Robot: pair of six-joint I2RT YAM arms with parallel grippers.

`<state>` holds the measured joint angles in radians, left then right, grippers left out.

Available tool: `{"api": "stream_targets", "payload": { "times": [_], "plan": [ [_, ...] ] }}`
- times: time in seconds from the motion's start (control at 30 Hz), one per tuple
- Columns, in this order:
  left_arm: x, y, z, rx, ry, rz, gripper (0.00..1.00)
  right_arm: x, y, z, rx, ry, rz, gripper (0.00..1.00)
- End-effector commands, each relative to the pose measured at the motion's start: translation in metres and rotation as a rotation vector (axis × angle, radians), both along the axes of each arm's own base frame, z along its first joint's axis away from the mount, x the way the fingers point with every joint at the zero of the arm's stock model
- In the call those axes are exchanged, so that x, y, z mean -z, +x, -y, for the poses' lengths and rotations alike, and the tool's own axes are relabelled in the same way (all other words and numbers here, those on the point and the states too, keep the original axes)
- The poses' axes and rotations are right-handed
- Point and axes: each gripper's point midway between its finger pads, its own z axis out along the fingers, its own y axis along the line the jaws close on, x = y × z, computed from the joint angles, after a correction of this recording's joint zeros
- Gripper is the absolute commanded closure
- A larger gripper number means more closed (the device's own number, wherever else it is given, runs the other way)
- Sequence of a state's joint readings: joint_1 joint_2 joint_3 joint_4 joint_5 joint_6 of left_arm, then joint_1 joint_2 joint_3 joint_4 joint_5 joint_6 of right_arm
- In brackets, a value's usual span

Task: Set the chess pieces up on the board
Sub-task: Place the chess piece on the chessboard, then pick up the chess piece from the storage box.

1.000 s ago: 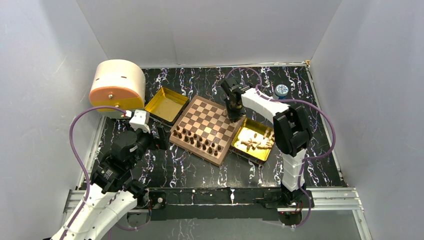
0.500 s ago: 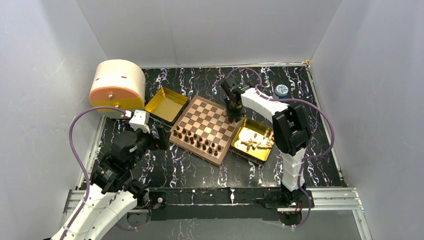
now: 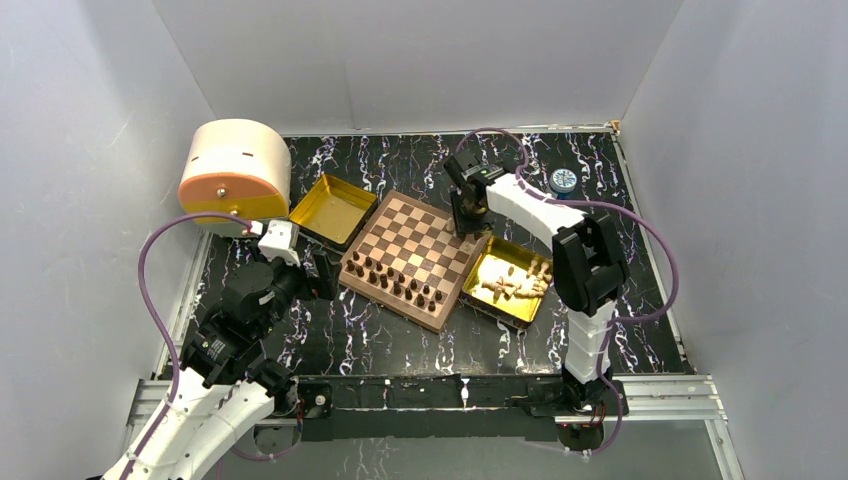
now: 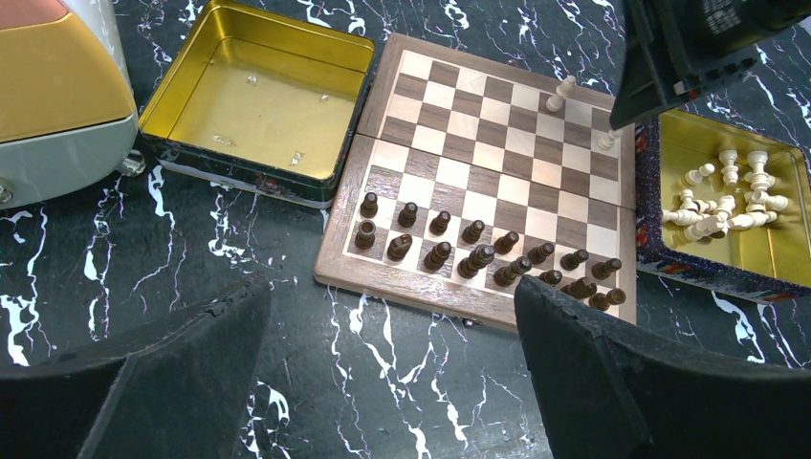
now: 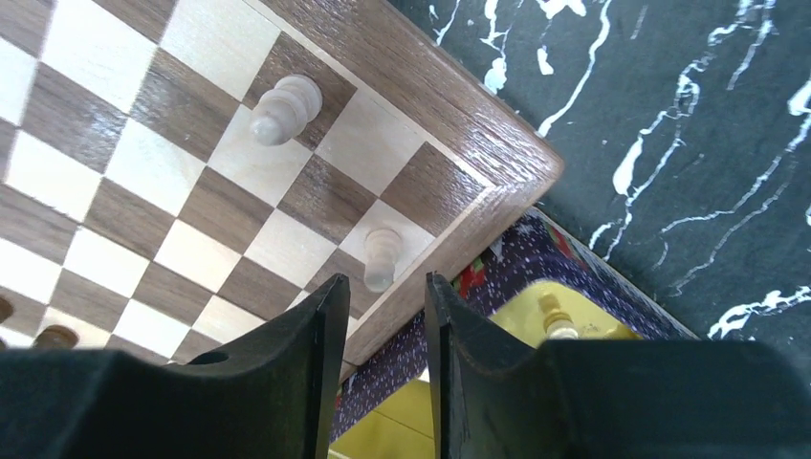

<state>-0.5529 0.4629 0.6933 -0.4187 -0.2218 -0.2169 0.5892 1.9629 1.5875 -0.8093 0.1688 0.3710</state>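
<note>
My right fingers [image 5: 287,382], slightly parted and empty, hang beside a tan pawn [image 5: 383,258] standing near the corner of the cream-and-brown board [image 5: 497,143], mid-frame. My left fingers [image 4: 172,382] gape wide at lower frame, below two dark-brown rows [image 4: 478,253].

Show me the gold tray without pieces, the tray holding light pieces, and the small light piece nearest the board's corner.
Gold tray without pieces [image 4: 258,105]: left wrist view, bare floor.
Light-piece tray [image 4: 760,256]: left wrist view, bare floor.
Corner light piece [image 5: 381,256]: right wrist view, its body.
</note>
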Motion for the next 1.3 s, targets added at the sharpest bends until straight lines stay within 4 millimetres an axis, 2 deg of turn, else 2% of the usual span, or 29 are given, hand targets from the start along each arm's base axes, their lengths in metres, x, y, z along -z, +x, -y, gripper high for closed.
{"api": "stream_targets", "payload": {
  "times": [0.0, 0.13, 0.27, 0.43, 0.63, 0.87, 1.0, 1.27],
  "plan": [
    [0.001, 0.002, 0.001, 0.002, 0.002, 0.005, 0.05, -0.052, 0.005, 0.012, 0.062, 0.038, 0.136, 0.58],
    [0.003, 0.004, 0.003, 0.003, 0.008, -0.006, 0.05, -0.064, -0.002, 0.027, 0.092, 0.029, 0.184, 0.63],
    [0.002, 0.006, 0.007, 0.008, -0.005, -0.027, 0.05, -0.063, -0.014, 0.043, 0.121, 0.016, 0.204, 0.66],
    [0.002, 0.009, 0.011, -0.003, -0.023, -0.060, 0.05, -0.048, -0.031, 0.068, 0.166, -0.024, 0.196, 0.66],
    [0.007, 0.009, 0.014, 0.006, -0.022, -0.081, 0.05, -0.029, -0.034, 0.096, 0.236, -0.018, 0.170, 0.66],
    [0.015, 0.008, 0.000, -0.021, 0.059, -0.068, 0.05, -0.010, -0.036, 0.097, 0.244, 0.022, 0.140, 0.66],
    [0.021, 0.006, -0.001, -0.019, 0.063, -0.072, 0.05, 0.000, -0.035, 0.102, 0.262, 0.001, 0.134, 0.65],
    [0.019, 0.005, -0.002, -0.020, 0.058, -0.059, 0.05, 0.016, -0.032, 0.106, 0.276, -0.023, 0.109, 0.65]
  ]
}}
